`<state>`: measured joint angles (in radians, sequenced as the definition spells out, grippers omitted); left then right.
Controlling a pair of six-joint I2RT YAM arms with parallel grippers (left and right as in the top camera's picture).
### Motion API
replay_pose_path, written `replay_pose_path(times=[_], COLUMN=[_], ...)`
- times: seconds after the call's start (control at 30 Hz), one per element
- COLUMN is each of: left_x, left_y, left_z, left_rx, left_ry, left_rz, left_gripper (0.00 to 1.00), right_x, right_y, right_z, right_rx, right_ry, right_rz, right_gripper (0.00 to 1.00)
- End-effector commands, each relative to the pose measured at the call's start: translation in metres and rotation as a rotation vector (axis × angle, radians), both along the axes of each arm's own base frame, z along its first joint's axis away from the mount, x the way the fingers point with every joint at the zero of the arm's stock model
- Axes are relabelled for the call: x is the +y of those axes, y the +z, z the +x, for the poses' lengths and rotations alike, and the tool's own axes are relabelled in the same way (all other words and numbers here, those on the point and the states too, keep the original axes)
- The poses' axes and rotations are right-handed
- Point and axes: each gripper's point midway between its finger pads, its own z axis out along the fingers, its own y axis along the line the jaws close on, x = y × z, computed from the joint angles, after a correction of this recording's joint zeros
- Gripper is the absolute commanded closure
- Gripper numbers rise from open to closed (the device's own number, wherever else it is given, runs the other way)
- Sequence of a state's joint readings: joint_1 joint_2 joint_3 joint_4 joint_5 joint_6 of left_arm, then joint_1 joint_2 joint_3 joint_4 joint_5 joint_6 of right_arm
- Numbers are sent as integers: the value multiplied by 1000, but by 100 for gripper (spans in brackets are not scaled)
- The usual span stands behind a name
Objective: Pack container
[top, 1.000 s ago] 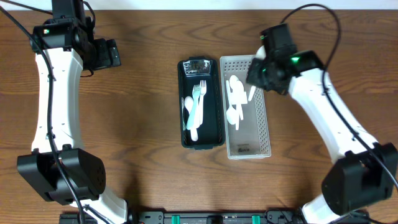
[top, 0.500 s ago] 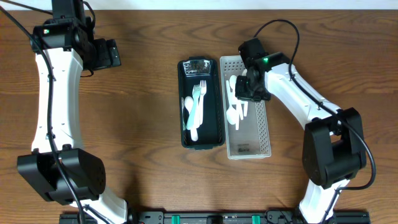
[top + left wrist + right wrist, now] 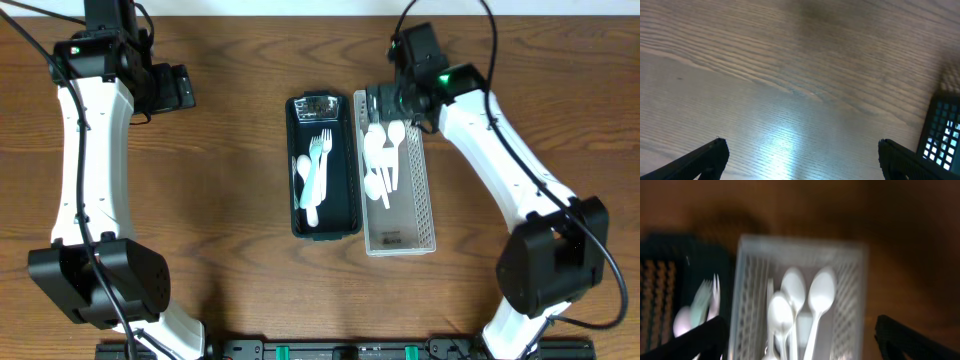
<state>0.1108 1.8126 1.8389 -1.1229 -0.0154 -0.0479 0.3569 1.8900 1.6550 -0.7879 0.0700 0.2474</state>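
Your packing looks partly done, going by how the cutlery lies. The dark container [image 3: 343,195] sits mid-table with a pale fork [image 3: 320,165] and at least one spoon [image 3: 303,172] lying lengthwise in it. Its right wall is touching or just beside the white basket [image 3: 415,210], which holds a cluster of white spoons [image 3: 380,165] in its far half, while its near half is bare.

I cannot tell for sure which of the two is being filled. My reading is that the basket is the one you are packing, with several spoons already in it.

Your right hand [image 3: 385,103] hovers over the far end of the basket. Its wrist camera is blurred but shows the fingers spread wide with nothing between them and the spoons lying below, so no piece is in transit at this moment.

Your left hand [image 3: 178,88] is well apart at the far left of the table [image 3: 220,200], also spread wide and holding nothing, with bare wood under it
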Motion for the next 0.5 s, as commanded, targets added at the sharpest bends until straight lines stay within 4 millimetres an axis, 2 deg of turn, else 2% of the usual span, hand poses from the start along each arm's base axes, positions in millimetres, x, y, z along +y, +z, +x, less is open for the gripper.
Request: replay_pose_path(times=[0.0,0.1,0.17,0.27,0.37,0.47], left_x=[-12,-34,-61,-101,-125,-144], left_y=[-7,-8,-8,-5,6,28], left_z=[1,-2,0,7,26,59], left_rx=[25,41,35,-6,-101,-270], left_ry=[-38,-90,-154,-246,-300,-336], left_rz=[12,3,-47,-91,-90,-91], left_gripper=[2,2,2,2,2,2], right_x=[-29,-37,-44,-65,-94,-128], right_y=[47,68,81,104,127,137], right_z=[29,51,64,85,103,111], right_rx=[-189,-306,-370,-481,-586,-635], right_ry=[-77,-81,-104,-165,-232,-296], right_rz=[-92,-119,-102,-73,-53,-57], right_gripper=[1,1,1,1,1,1])
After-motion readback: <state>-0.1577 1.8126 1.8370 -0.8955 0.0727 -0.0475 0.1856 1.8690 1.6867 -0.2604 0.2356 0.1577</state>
